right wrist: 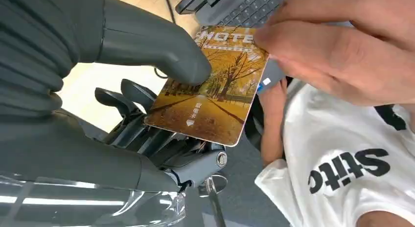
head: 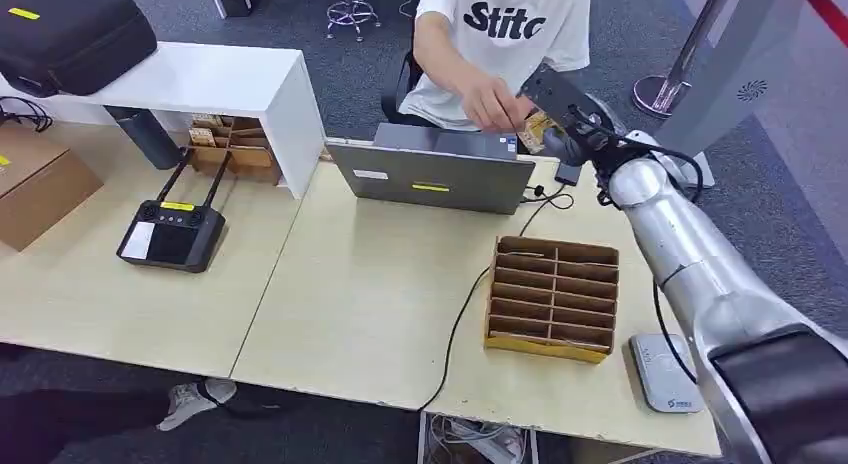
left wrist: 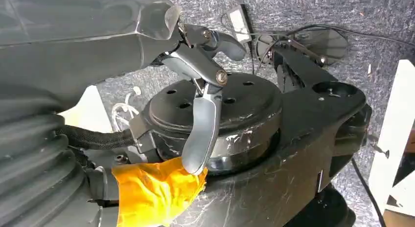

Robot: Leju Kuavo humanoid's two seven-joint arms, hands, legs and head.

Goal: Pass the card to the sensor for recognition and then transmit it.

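Sensor (head: 665, 372) lies at the near table edge, beside the cardboard rack (head: 552, 297). Beyond, right hand (head: 560, 114) holds the card (right wrist: 210, 90) over the laptop (head: 435, 169), thumb pressed on its face; a person's hand (right wrist: 337, 46) grips the card's far end. Left hand (left wrist: 195, 90) holds nothing, fingers loosely apart.

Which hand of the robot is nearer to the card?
Right. The right hand holds the card, thumb pressed on it. The left hand hangs low, over the robot's dark base.
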